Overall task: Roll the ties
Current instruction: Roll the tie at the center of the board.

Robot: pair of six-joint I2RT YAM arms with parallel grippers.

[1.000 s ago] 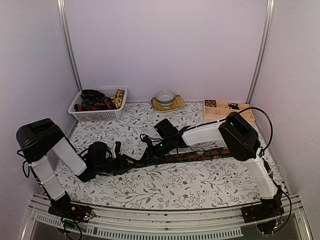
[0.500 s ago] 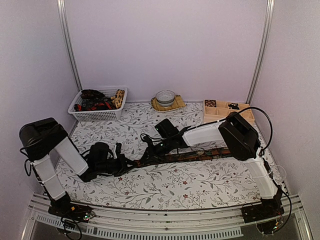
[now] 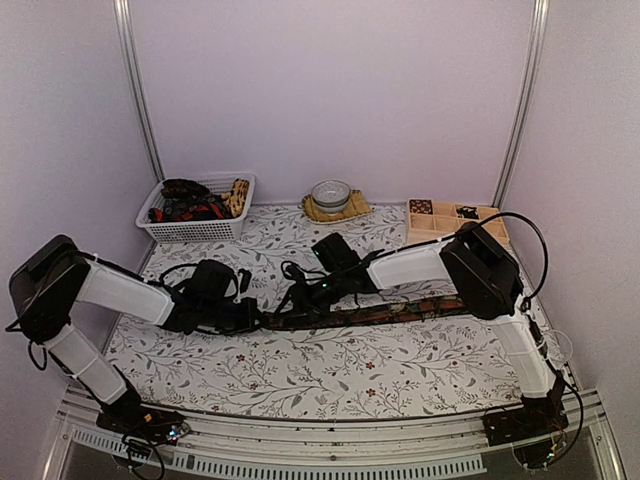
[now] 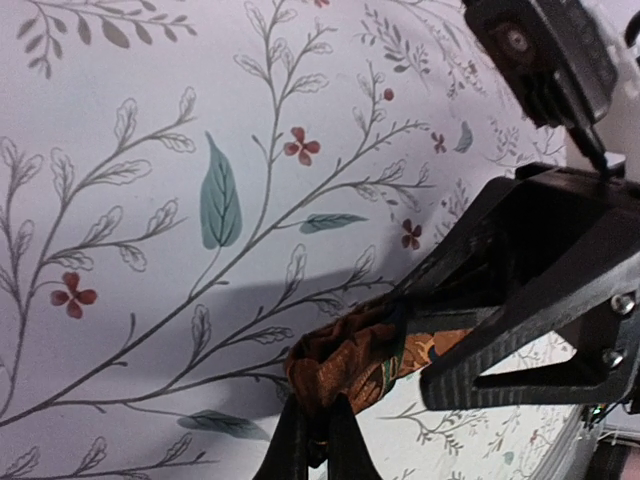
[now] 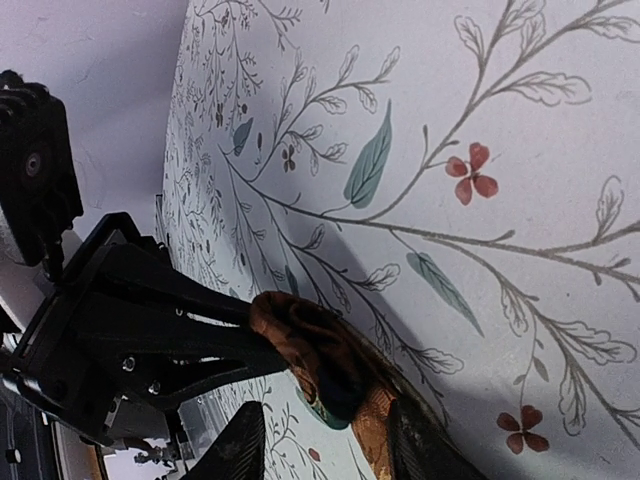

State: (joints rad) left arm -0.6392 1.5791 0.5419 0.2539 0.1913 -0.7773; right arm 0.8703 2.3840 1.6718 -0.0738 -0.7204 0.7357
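Observation:
A dark tie (image 3: 380,312) with a red-brown pattern lies stretched across the floral table (image 3: 330,375). Its left end is rolled into a small bunch (image 4: 345,355), which also shows in the right wrist view (image 5: 310,345). My left gripper (image 4: 318,440) is shut on this rolled end, and in the top view it sits at the tie's left tip (image 3: 250,318). My right gripper (image 5: 325,450) is open, its fingers astride the tie just behind the roll (image 3: 290,300). Its black fingers (image 4: 520,270) face the left gripper closely.
A white basket (image 3: 195,228) holding more ties stands at the back left. A bowl on a yellow cloth (image 3: 330,195) is at the back centre. A wooden compartment box (image 3: 455,220) is at the back right.
My left arm has stretched out lower, its elbow swinging left, and its fingertips have shifted slightly left at the tie's end. The right arm has hardly moved.

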